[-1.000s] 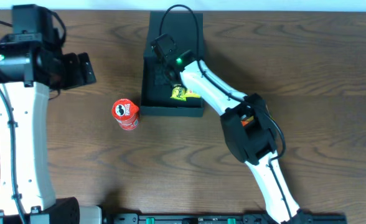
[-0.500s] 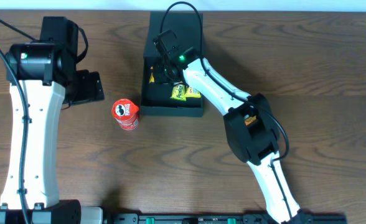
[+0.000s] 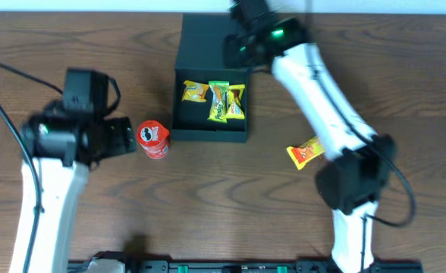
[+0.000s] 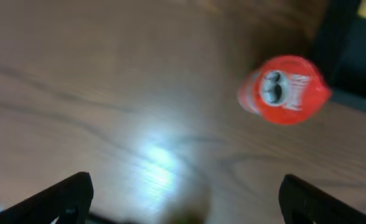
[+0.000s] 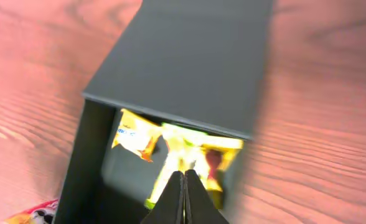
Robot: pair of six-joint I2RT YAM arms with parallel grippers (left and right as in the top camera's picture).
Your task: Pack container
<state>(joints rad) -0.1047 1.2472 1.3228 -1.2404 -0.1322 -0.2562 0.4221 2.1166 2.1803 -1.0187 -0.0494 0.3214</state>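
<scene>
Container [image 3: 209,136] holds 3 snack pkts [image 3: 219,101].

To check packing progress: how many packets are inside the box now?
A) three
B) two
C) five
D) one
A: the overhead view shows three packets side by side in the box; a fourth packet lies outside on the table.

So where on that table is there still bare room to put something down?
Bare table lies right of the right arm, and along the front between both arms, below the red can and container. Crowded: the can sits between the left tool and the container, which holds three packets.
</scene>
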